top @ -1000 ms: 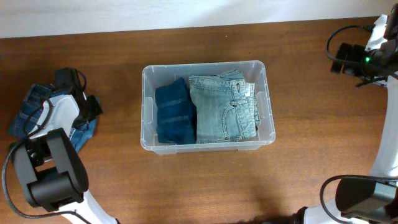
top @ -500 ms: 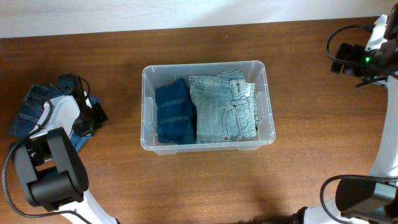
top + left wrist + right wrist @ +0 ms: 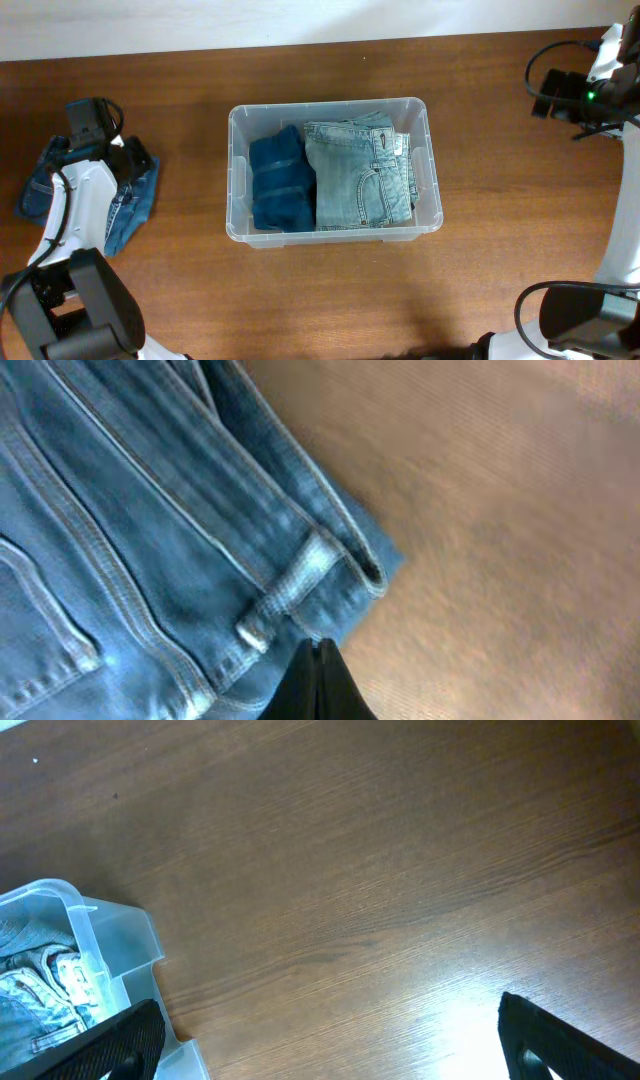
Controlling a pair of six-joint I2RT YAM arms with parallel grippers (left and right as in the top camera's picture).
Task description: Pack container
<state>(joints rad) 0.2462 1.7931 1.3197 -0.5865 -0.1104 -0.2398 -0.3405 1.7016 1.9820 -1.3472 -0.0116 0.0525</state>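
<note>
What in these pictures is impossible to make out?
Left fingers: left wrist view, cut by the bottom edge, grip unclear.
Jeans on the table: overhead, the left arm covers part.
Container floor: overhead, folded clothes hide it.

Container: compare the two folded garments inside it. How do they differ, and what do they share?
The dark garment is navy; the pale jeans are faded light blue. The dark garment fills less of the container than the pale jeans. Both lie folded flat, side by side.
</note>
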